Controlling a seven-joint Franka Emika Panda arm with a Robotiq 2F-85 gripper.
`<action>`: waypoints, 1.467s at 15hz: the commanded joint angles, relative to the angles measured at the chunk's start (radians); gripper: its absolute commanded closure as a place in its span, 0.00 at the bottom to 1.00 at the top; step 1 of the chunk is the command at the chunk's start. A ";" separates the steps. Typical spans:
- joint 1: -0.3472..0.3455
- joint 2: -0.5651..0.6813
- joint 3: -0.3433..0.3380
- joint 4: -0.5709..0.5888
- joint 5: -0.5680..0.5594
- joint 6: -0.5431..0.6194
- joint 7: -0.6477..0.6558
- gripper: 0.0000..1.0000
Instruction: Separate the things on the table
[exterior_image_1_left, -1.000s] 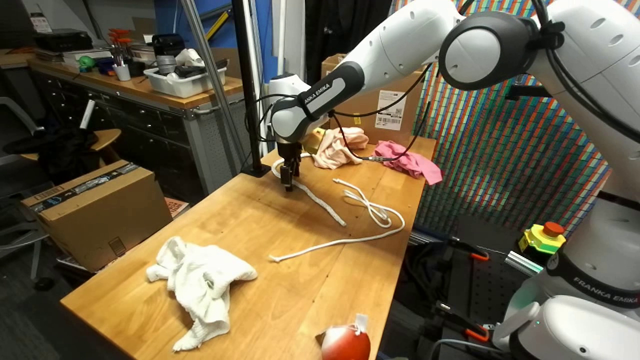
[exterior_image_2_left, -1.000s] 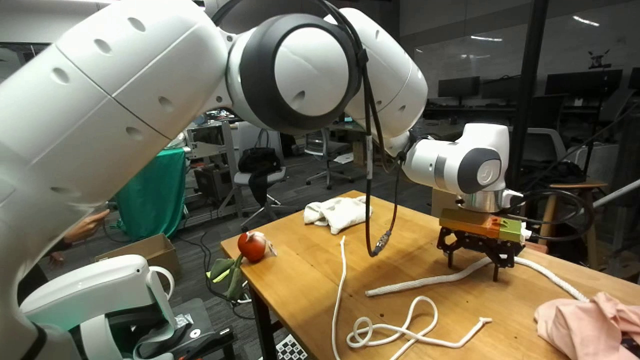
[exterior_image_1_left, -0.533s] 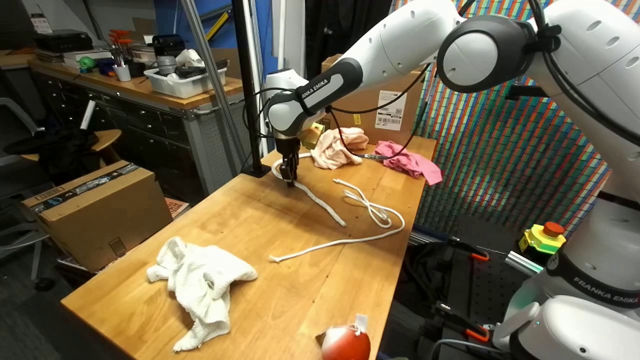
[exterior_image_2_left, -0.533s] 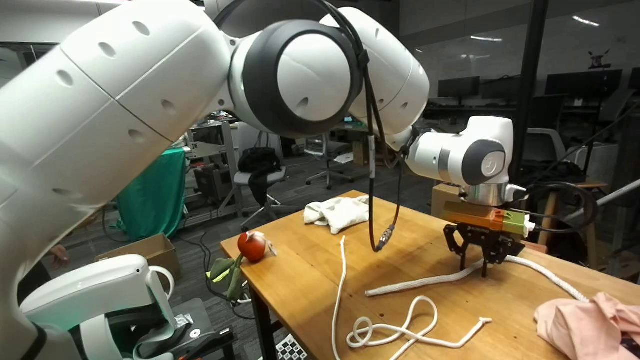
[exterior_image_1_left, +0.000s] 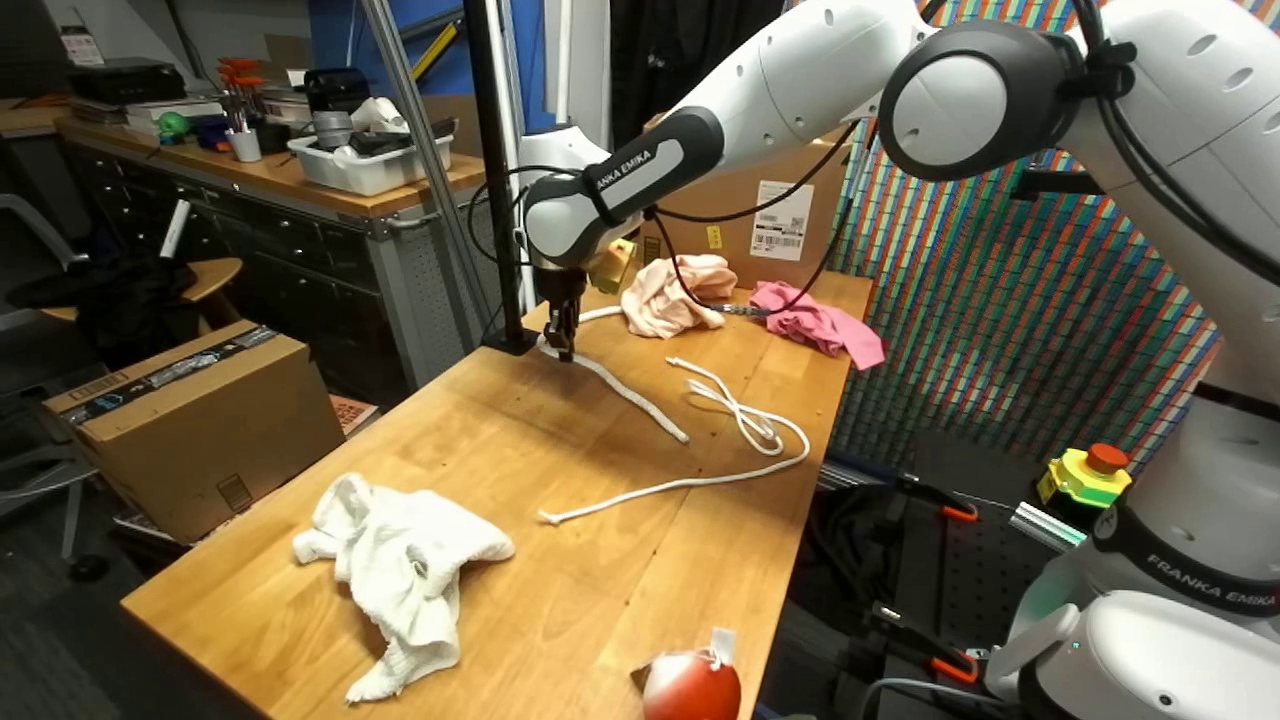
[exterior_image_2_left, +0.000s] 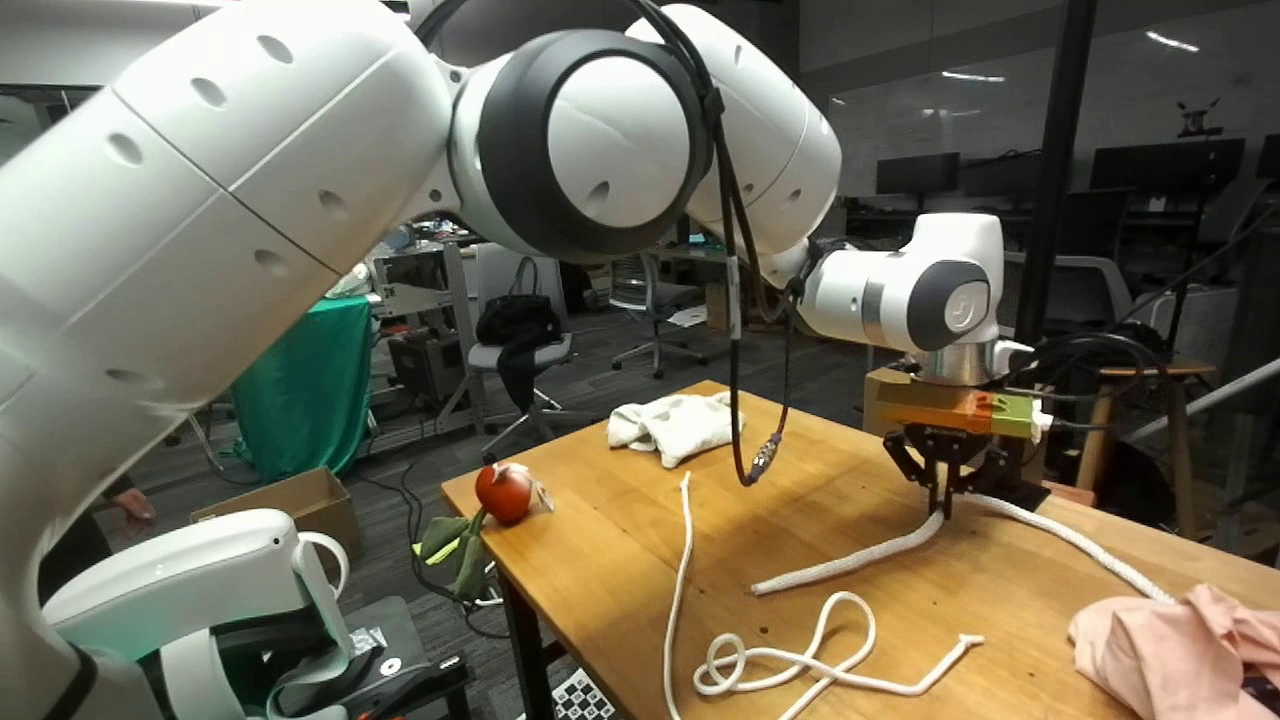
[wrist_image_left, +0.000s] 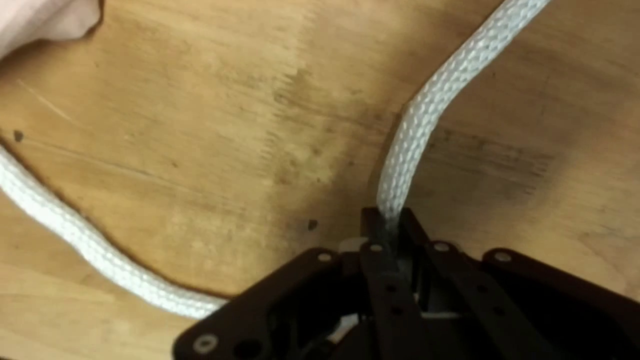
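Note:
A thick white rope (exterior_image_1_left: 635, 400) is pinched between the fingers of my gripper (exterior_image_1_left: 563, 352) near the black pole. In the wrist view this rope (wrist_image_left: 415, 130) runs up out of the gripper (wrist_image_left: 387, 220), and its other stretch curves away at lower left. Its loose end lies on the table (exterior_image_2_left: 640, 570) in both exterior views. A thinner white rope (exterior_image_2_left: 687, 535) lies apart from it, partly looped. On the table too are a white cloth (exterior_image_1_left: 410, 570), a pale pink cloth (exterior_image_1_left: 670, 295), a darker pink cloth (exterior_image_1_left: 815, 322) and a red ball-like item (exterior_image_2_left: 505, 495).
Close behind the gripper rises a black pole (exterior_image_1_left: 505, 200) at the table's edge. A large cardboard box (exterior_image_1_left: 770, 220) stands behind the pink cloths. The arm's cable (exterior_image_2_left: 735, 400) hangs low over the table.
The fingers have come together on the thick rope. My gripper has risen slightly and shifted toward the pole, and the rope's loose end has been dragged a little the same way.

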 joint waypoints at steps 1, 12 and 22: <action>0.034 -0.096 -0.003 -0.100 -0.037 0.120 0.024 0.93; 0.057 -0.304 0.051 -0.341 -0.016 0.412 0.037 0.93; 0.067 -0.405 0.098 -0.518 -0.042 0.505 -0.004 0.93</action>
